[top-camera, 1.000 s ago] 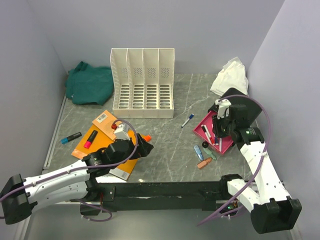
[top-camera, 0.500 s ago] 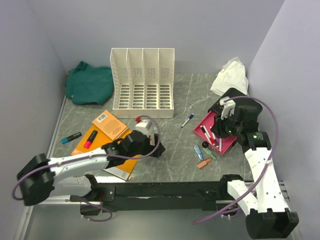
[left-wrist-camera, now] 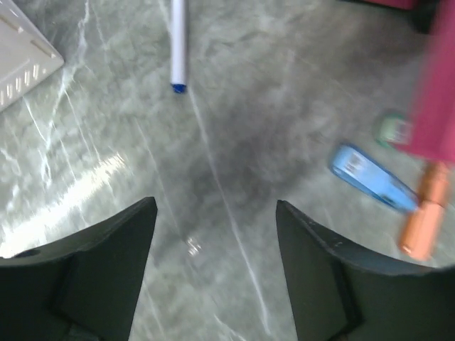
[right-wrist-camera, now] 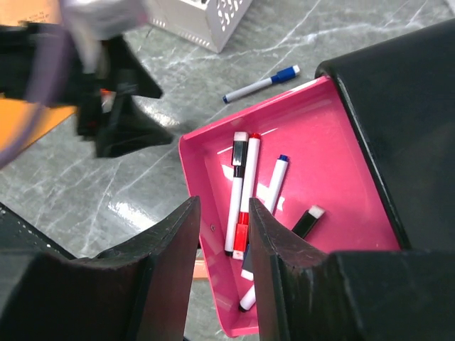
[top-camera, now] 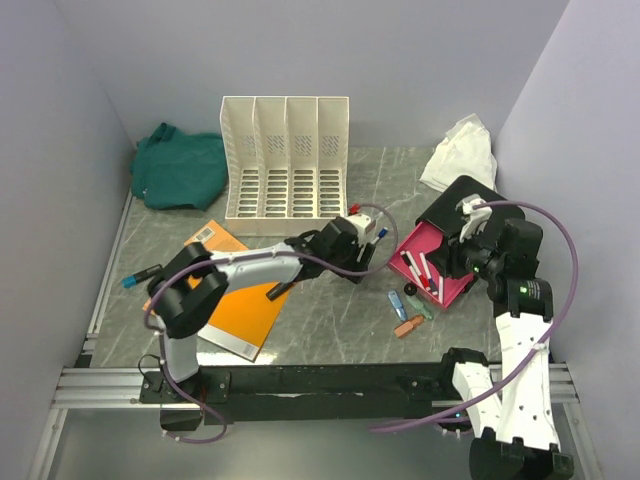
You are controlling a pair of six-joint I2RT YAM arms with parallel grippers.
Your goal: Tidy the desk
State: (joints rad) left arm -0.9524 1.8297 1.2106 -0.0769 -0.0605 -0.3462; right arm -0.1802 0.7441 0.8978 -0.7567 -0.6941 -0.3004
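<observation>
The desk [top-camera: 340,315] is dark grey-green stone with white veins. My left gripper [top-camera: 368,234] reaches over its middle, open and empty [left-wrist-camera: 215,206], just short of a white pen with a blue cap [left-wrist-camera: 178,42], which also shows in the right wrist view [right-wrist-camera: 259,84]. My right gripper [top-camera: 448,262] hovers over a pink tray [top-camera: 448,292] that holds several markers [right-wrist-camera: 242,192]. Its jaws stand a little apart with nothing between them [right-wrist-camera: 224,213].
A white file rack [top-camera: 285,165] stands at the back, a green cloth [top-camera: 180,165] far left, a white cloth [top-camera: 460,150] far right. Orange notebooks [top-camera: 235,305] lie front left, with a blue marker [top-camera: 140,275] left of them. Small blue [top-camera: 399,304] and orange [top-camera: 408,326] items lie by the tray. A black box [right-wrist-camera: 398,106] adjoins it.
My left arm swung from over the orange notebook rightward and away, out to the blue-capped pen. My right gripper rose slightly over the tray.
</observation>
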